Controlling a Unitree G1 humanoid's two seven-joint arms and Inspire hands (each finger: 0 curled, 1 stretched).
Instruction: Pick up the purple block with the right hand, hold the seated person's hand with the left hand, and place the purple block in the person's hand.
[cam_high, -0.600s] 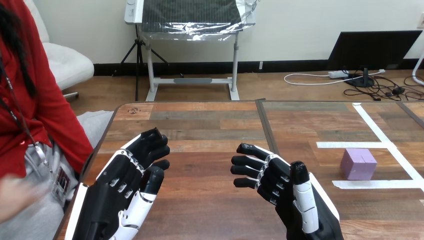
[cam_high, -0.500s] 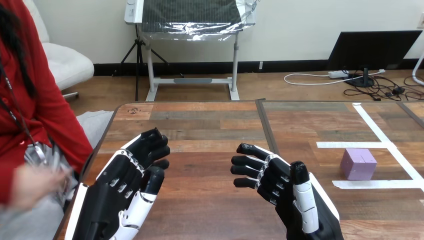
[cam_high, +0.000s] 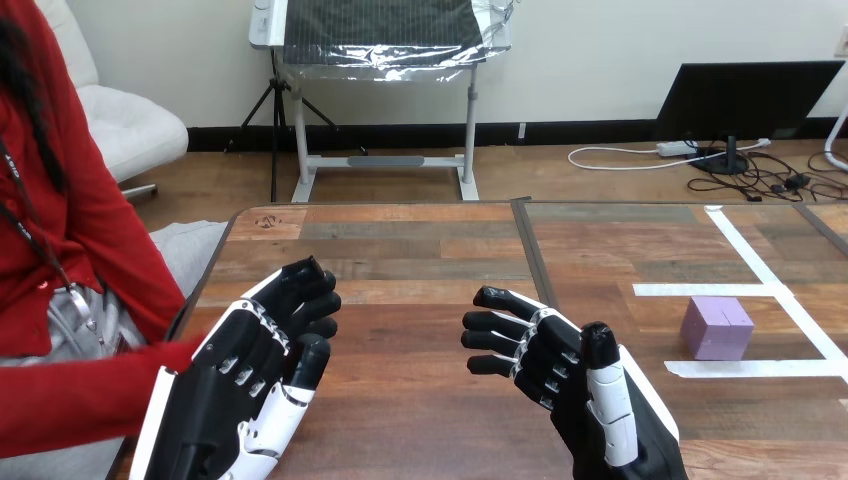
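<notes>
The left hand (cam_high: 245, 385) hangs over the near left part of the table (cam_high: 400, 250), back turned to the left. Its fingers (cam_high: 305, 290) are loosely bent and relaxed, the thumb stands apart from them, and nothing sits between them. The wrist is cut off by the bottom edge.

A red sleeve (cam_high: 80, 400) comes in from the left edge and runs up to the back of that hand, on the far side from its fingers. The sleeve's end passes behind the white shell. The person's hand is hidden there, so whether it touches the robot's hand cannot be told.

The right hand (cam_high: 570, 385) hangs over the near middle of the table, also cut off below. Its fingers (cam_high: 495, 320) point left toward the other hand, slack and slightly curled, holding nothing.

The purple block (cam_high: 717, 328) rests on the table well to the right of the right hand's fingers, behind its back, clear of both hands. It sits between two strips of white tape (cam_high: 745, 368).
</notes>
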